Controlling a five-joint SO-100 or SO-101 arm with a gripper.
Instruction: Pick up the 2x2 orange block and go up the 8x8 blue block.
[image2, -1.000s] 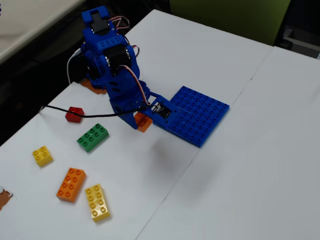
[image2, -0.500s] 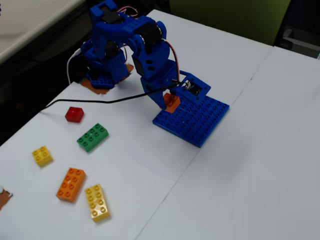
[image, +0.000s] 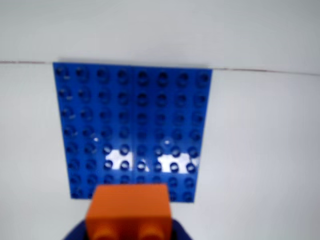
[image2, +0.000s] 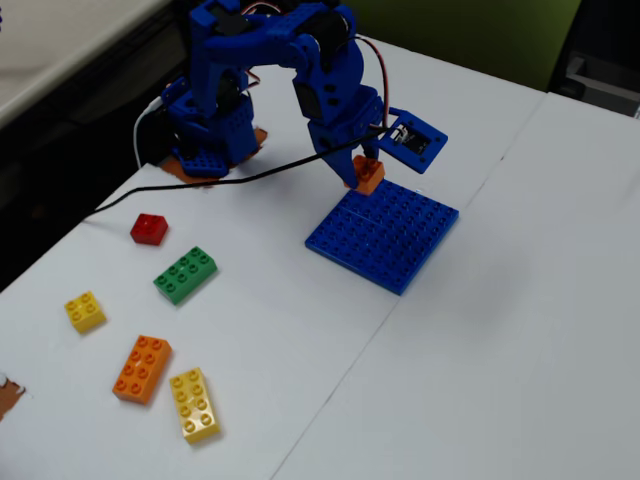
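Observation:
The 2x2 orange block (image: 129, 211) fills the bottom centre of the wrist view, held between my blue jaws. In the fixed view the block (image2: 368, 176) hangs in my gripper (image2: 364, 174) just above the far edge of the 8x8 blue block (image2: 385, 233). The blue baseplate (image: 132, 127) lies flat on the white table, directly ahead in the wrist view, with nothing on its studs. My gripper (image: 129, 227) is shut on the orange block.
On the left of the fixed view lie a red brick (image2: 149, 229), a green brick (image2: 186, 273), a small yellow brick (image2: 85, 311), a long orange brick (image2: 142, 368) and a long yellow brick (image2: 195, 404). A black cable (image2: 200, 185) crosses the table near the arm base (image2: 205, 130).

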